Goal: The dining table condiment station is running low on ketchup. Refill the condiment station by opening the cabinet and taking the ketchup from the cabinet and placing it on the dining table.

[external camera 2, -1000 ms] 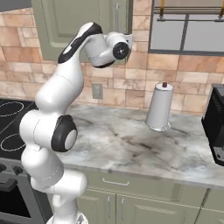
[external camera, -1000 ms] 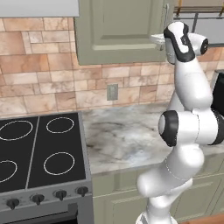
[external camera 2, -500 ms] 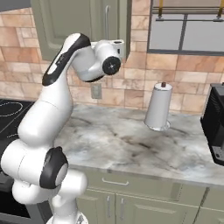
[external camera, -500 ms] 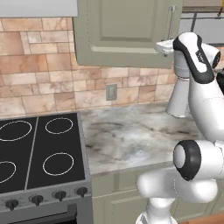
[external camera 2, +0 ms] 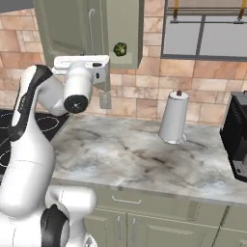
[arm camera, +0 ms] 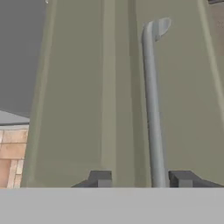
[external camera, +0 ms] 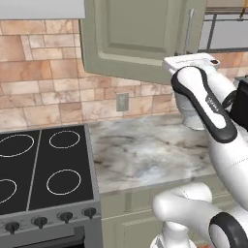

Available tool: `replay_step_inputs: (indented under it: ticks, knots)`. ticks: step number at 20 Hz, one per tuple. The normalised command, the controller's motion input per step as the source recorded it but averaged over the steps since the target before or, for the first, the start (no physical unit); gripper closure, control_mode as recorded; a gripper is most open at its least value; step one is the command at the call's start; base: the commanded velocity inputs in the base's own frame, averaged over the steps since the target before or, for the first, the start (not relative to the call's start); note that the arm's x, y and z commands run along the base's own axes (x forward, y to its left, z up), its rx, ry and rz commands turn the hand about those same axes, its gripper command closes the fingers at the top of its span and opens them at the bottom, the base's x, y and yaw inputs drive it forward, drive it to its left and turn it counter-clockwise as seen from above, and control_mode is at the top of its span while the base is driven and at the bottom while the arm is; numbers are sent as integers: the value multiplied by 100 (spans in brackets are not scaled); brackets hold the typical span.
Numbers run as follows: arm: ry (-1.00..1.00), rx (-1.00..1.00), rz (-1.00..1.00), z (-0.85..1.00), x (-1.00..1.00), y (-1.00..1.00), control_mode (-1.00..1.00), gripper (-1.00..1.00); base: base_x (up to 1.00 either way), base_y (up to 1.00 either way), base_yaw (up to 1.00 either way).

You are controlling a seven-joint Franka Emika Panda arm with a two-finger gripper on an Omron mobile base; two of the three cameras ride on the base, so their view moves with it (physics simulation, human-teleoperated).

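The sage-green cabinet door (external camera: 135,34) hangs ajar above the counter, its right edge swung out from the wall. My white hand (external camera: 191,62) sits just under the lower end of the metal bar handle (external camera: 189,29). In the hand view the handle (arm camera: 152,109) runs down between the two tips of my gripper (arm camera: 141,179), closer to the right one, and the gripper is open around it. Through the gap beside the door (external camera 2: 67,29) a small dark greenish thing (external camera 2: 119,48) shows inside the cabinet. The ketchup and the dining table are out of view.
A black stove (external camera: 34,164) adjoins the marbled counter (external camera: 145,150) on the left. A paper towel roll (external camera 2: 173,118) stands at the back and a black machine (external camera 2: 236,140) at the right. A grey-framed window is to the right.
The door has swung out from flat against the wall to ajar. My hand has drawn back toward the base with the handle, and the elbow has dropped lower.
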Motion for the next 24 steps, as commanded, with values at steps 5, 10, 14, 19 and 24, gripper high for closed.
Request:
replay_step_inputs:
  ticks: [5, 10, 14, 19, 24]
  knots:
    - [12, 6, 26, 30, -97, 87, -100, -100, 0, 0, 0]
    - [17, 14, 28, 46, -92, 48, -100, -100, 0, 0, 0]
    - [19, 22, 28, 63, -64, -7, -100, -100, 0, 0, 0]
    - [17, 19, 20, 54, -39, -42, -100, -100, 0, 0, 0]
    - [11, 13, 17, 75, -53, -41, -100, -100, 0, 0, 0]
